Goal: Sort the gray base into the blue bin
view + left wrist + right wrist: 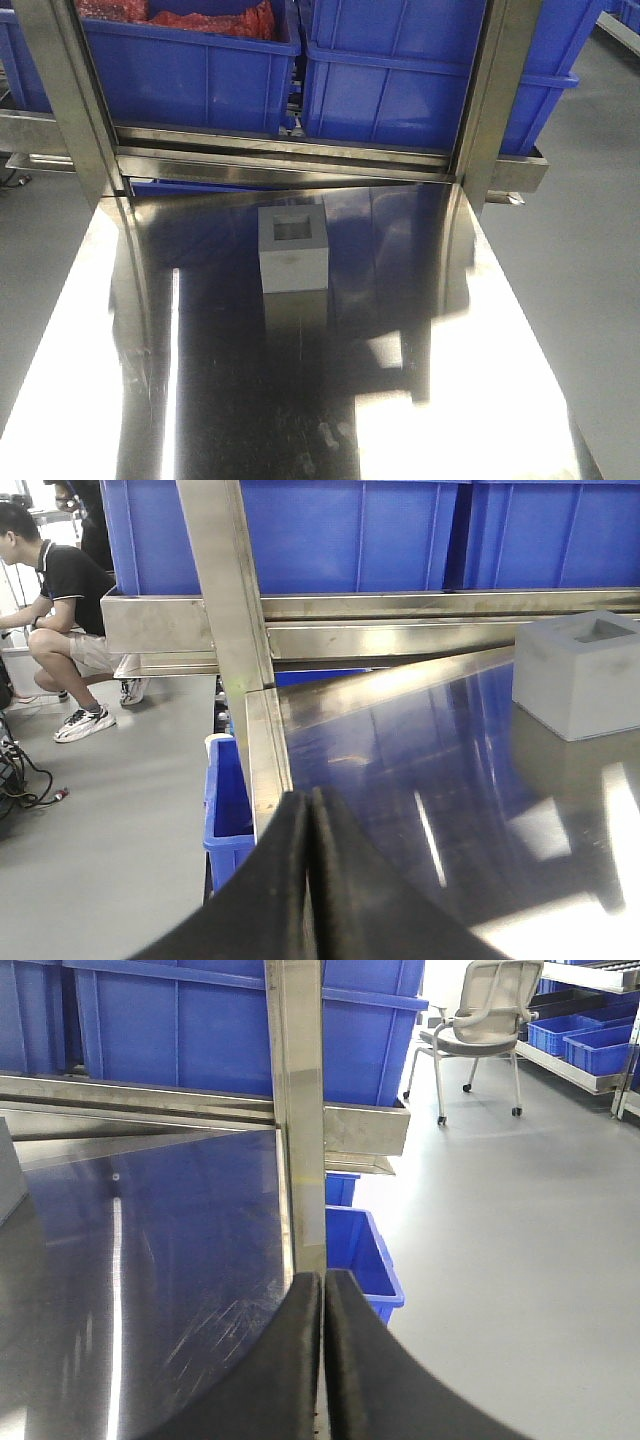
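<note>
The gray base (293, 248) stands upright near the far middle of the shiny steel table (200, 400), its square dark recess facing up. It shows at the right in the left wrist view (578, 670), and a sliver of it at the left edge of the right wrist view (8, 1175). Blue bins (190, 75) (400, 85) sit on a steel shelf behind the table. My left gripper (308, 798) is shut and empty over the table's left edge. My right gripper (322, 1278) is shut and empty over the right edge. Neither shows in the front view.
Two slanted steel posts (70, 90) (490, 100) frame the shelf. The left bin holds red material (210, 18). Small blue bins stand on the floor at each side (228, 805) (362, 1260). A crouching person (60, 620) is at the left, an office chair (480, 1020) at the right.
</note>
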